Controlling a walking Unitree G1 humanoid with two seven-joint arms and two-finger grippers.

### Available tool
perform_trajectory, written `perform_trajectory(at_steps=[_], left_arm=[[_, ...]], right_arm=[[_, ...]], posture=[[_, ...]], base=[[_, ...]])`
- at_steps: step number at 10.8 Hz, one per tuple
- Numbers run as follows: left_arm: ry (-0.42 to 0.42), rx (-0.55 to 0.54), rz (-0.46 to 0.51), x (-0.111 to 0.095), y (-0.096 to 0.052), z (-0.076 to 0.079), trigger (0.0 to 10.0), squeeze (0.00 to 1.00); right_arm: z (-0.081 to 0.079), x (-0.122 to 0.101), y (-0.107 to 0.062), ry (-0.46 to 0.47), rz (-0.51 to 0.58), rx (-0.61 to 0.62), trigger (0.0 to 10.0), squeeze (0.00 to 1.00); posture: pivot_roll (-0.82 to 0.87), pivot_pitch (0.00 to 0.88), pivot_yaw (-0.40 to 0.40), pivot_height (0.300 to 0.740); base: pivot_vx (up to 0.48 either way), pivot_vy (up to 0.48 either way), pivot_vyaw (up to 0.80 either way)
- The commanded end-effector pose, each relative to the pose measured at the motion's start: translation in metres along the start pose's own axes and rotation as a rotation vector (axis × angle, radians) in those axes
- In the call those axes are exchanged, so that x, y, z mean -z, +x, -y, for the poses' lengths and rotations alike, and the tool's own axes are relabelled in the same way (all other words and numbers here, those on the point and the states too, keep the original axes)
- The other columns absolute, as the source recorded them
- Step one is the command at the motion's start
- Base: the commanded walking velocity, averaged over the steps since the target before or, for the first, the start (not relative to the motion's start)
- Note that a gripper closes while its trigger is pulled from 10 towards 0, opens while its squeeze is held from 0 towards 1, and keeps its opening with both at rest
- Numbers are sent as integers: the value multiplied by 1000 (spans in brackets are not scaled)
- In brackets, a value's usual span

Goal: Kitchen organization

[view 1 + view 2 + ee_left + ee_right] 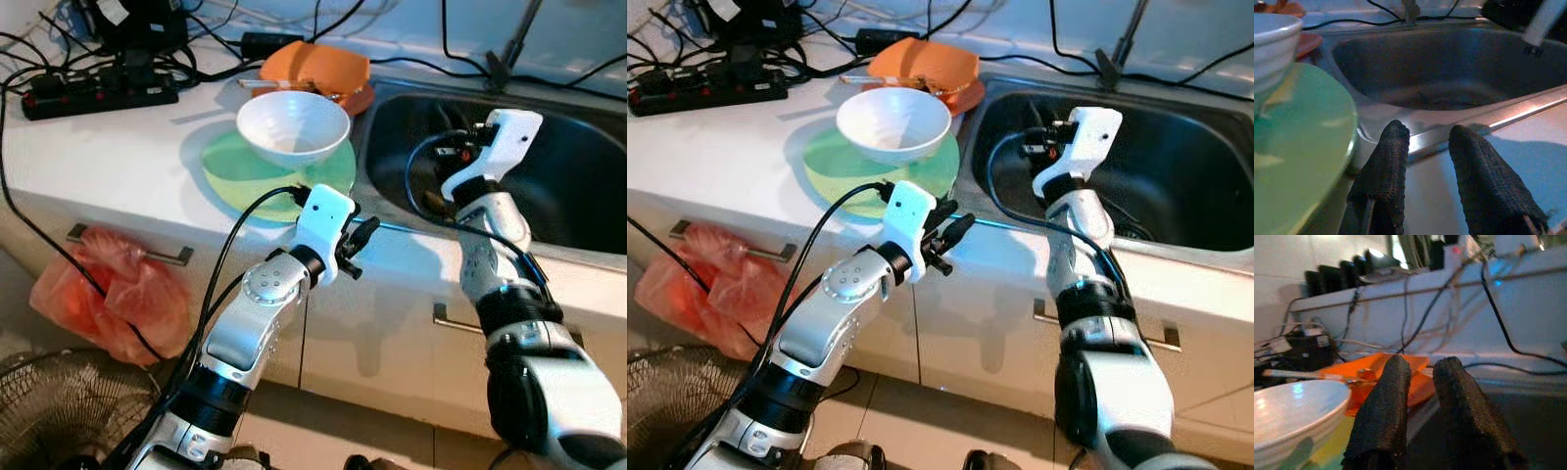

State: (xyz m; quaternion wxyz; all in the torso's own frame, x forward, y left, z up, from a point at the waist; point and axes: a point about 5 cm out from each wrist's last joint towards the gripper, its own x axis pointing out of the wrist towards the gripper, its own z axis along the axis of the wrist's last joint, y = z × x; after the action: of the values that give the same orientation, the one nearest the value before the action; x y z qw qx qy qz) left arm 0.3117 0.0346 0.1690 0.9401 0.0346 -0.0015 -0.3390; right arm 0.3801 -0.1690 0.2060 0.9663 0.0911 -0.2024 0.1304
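Left gripper [1427, 147]: two black textured fingers [1386, 166] parted, nothing between them, tips over the front rim of the stainless steel sink basin [1449, 73]. Round pale green plate [1298, 147] lies just beside the sink, white ribbed bowl [1268, 54] resting on it. A black cable [1347, 22] runs behind the sink.

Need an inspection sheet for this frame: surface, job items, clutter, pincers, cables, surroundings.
Surface: white counter with steel sink.
Job's things: white bowl on green plate; orange plate behind, utensil across it.
Clutter: power strip.
Grippers: left pincer open, at counter edge beside green plate; right pincer empty over sink, fingers slightly apart.
Cables: black cables along counter back.
Surroundings: orange bag on drawer handle; fan on floor.
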Motion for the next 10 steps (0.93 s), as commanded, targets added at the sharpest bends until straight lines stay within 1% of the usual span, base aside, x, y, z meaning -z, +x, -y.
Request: perform_trajectory(at_steps=[1, 4, 6, 7, 9, 10], left_arm=[[0, -5, -7, 3, 0, -2, 10000, 0], [-1, -16, -11, 7, -1, -4, 10000, 0], [-1, -15, -22, 11, -4, -6, 10000, 0], [1, -14, -24, 12, -4, -6, 10000, 0], [2, -14, -25, 12, -4, -7, 10000, 0], [2, -47, 1, 10, -4, -11, 10000, 0]], right_arm=[[2, -1, -7, -18, -1, -11, 10000, 0], [5, 17, -38, -28, -73, 6, 10000, 0], [3, 30, -64, -23, -134, 25, 10000, 0], [1, 33, -69, -18, -151, 21, 10000, 0], [-10, 38, -74, 2, -164, -7, 10000, 0], [-15, 43, -74, 17, -184, -5, 10000, 0]], posture=[[175, 38, -61, 740], [162, 23, -55, 740], [154, 5, -40, 740], [151, 0, -38, 740], [148, 0, -34, 740], [157, 5, -36, 740]], base=[[0, 0, 0], [0, 0, 0], [0, 0, 0], [0, 0, 0], [0, 0, 0], [0, 0, 0]])
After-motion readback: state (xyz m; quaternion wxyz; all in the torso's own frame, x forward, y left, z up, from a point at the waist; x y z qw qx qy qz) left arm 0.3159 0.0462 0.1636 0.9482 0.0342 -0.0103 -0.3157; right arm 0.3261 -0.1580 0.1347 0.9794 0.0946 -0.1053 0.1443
